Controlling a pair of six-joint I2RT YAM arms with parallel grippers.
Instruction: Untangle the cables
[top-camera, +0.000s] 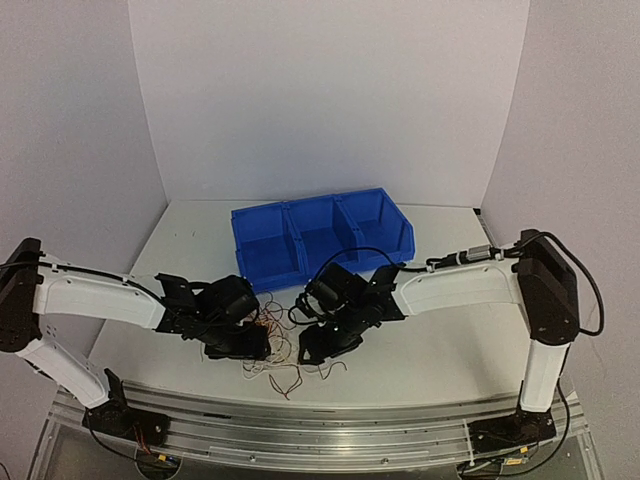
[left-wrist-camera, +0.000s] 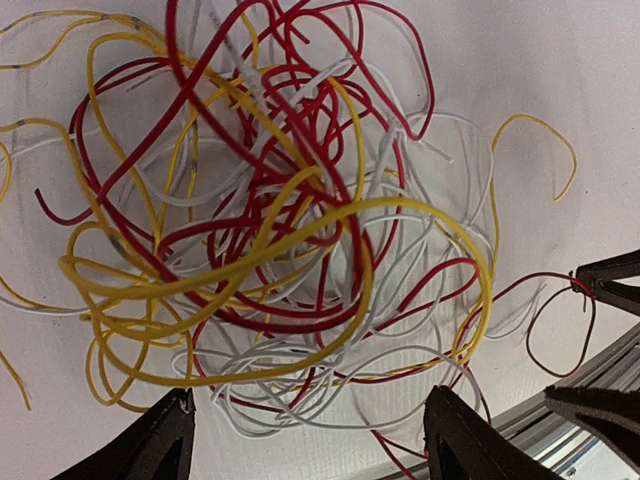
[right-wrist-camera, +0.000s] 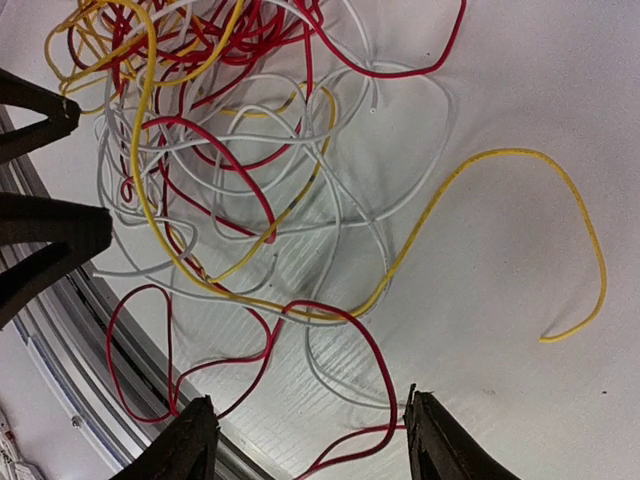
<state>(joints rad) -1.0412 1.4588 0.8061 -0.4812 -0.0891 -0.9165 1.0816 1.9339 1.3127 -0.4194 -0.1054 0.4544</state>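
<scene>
The cables (top-camera: 281, 368) are thin white, dark red and yellow wires in one loose tangle near the table's front edge, between my two grippers. My left gripper (top-camera: 247, 345) is low over the tangle's left side. In its wrist view the left gripper (left-wrist-camera: 310, 400) is open, with white and red loops of the cables (left-wrist-camera: 270, 230) lying between and beyond its black fingertips (left-wrist-camera: 172, 425). My right gripper (top-camera: 322, 345) is at the tangle's right side. The right gripper (right-wrist-camera: 310, 400) is open too, a red loop (right-wrist-camera: 375, 370) lying on the table between its tips. A yellow strand (right-wrist-camera: 520, 200) trails off right.
A blue bin (top-camera: 262, 250) with three compartments stands behind the arms at mid-table. An aluminium rail (top-camera: 320, 425) runs along the near table edge, close under the tangle. The other gripper's black fingers (left-wrist-camera: 610, 285) (right-wrist-camera: 45, 235) show in each wrist view.
</scene>
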